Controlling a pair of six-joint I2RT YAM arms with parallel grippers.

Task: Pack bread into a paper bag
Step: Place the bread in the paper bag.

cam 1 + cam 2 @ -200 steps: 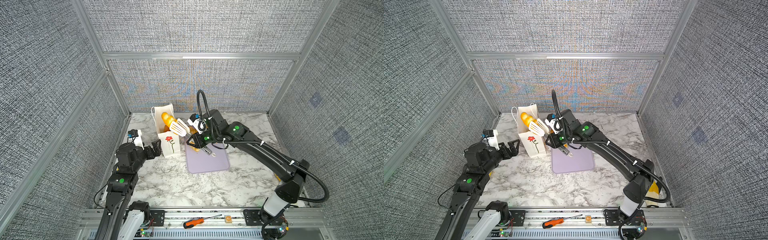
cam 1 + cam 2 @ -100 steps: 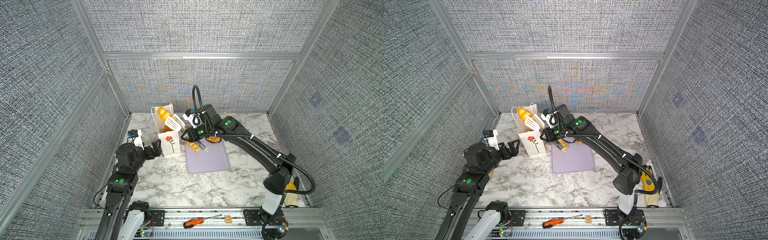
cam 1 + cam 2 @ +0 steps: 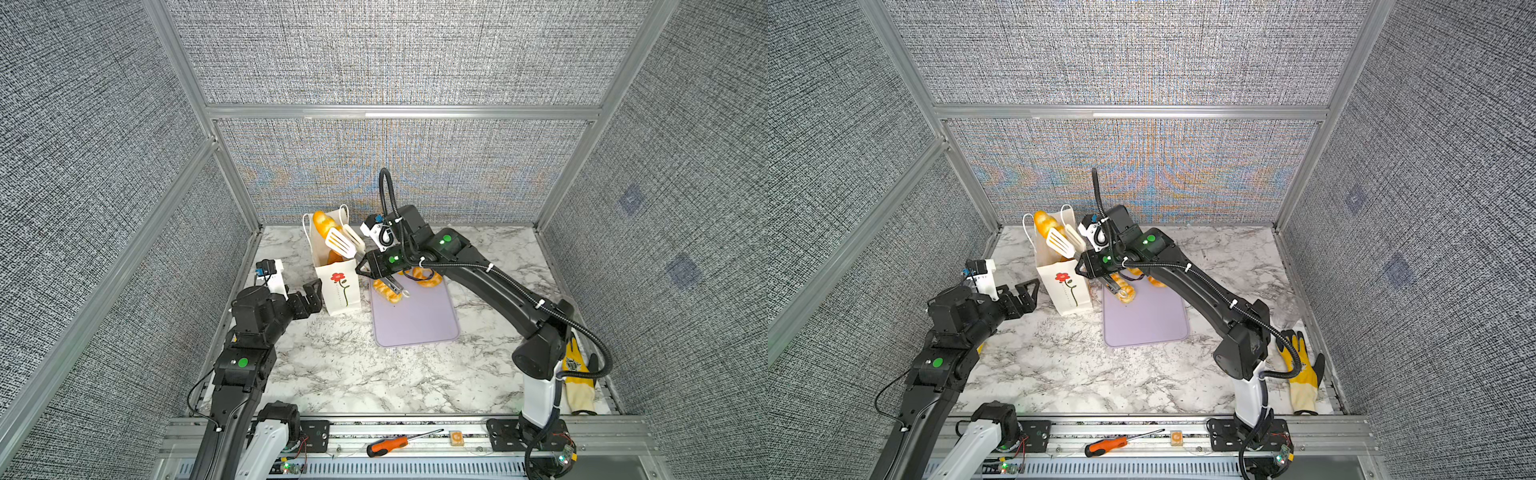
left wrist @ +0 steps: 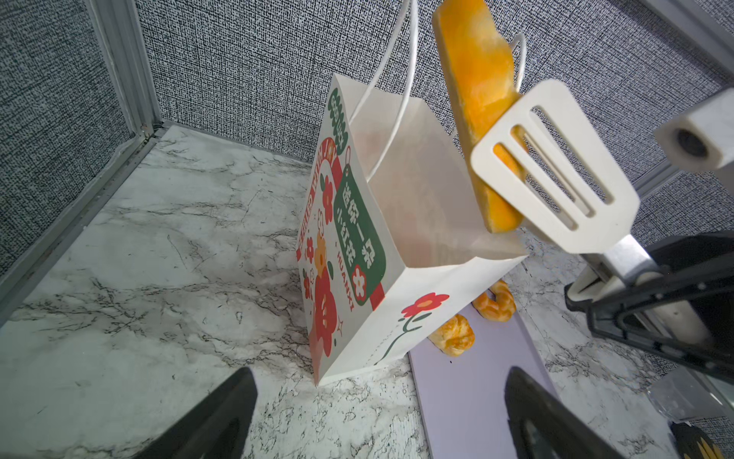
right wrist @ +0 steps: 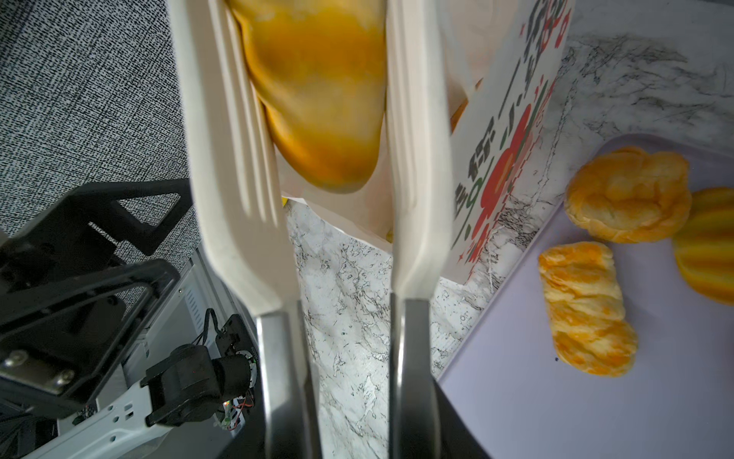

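Long golden bread loaf (image 3: 322, 222) now farther over the tall white flowered paper bag (image 3: 340, 286) (release looks next).
The left gripper (image 3: 311, 293) gapes empty beside the bag; above it white slotted tongs (image 3: 340, 243) bracket the loaf, handles clasped by the right gripper (image 3: 365, 268).

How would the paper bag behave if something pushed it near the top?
Probably tips before sliding: the paper bag stands tall on a narrow base. Its thin paper walls would likely dent. Low down, on the smooth marble table, it might slide instead.
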